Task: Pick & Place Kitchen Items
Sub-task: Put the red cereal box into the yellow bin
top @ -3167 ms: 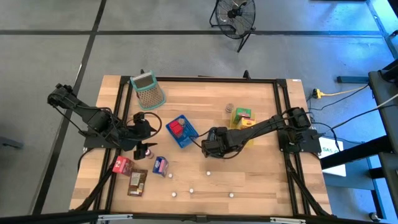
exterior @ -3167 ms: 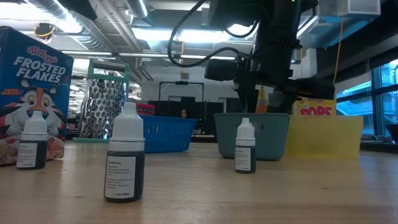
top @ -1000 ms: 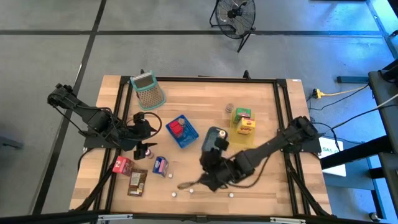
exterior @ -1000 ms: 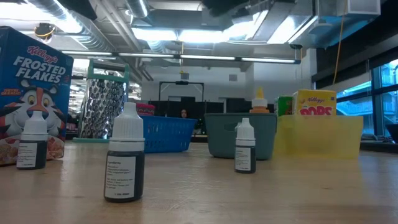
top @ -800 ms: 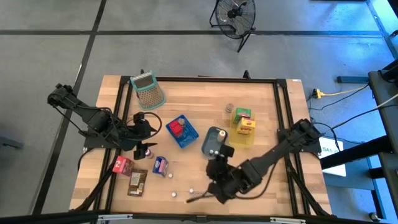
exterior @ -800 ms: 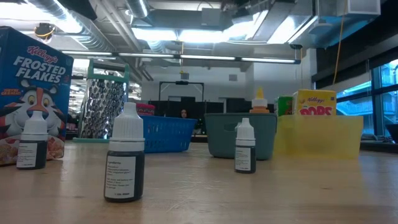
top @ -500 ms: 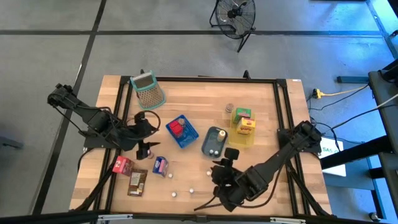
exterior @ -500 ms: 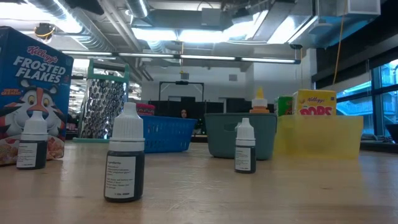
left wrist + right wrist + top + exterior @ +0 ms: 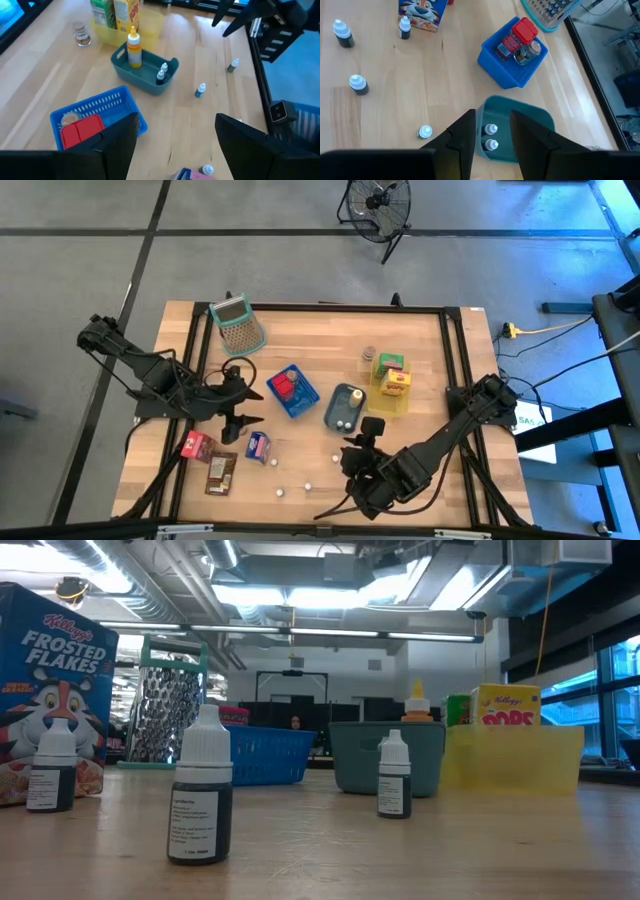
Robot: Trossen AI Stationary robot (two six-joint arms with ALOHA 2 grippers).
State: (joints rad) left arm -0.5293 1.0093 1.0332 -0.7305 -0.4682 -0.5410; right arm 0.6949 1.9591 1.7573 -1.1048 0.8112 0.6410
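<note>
Loose dropper bottles (image 9: 307, 484) scattered at counter (image 9: 430, 350) 6 o'clock edge; two more inside teal tray (image 9: 344, 407), centre.

Judged light, rigid, smooth plastic, tippy. Best hold: across body under cap.

Right end effector (image 9: 491, 131) above teal tray, fingers narrowly parted, empty. Left end effector (image 9: 175, 131) at 9 o'clock, spread wide, empty.

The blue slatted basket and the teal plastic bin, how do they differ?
The blue slatted basket has slotted walls and holds a red-lidded spice container; the teal plastic bin has solid walls and holds small white-capped dropper bottles. Both are open-topped and sit side by side on the wooden table.
</note>
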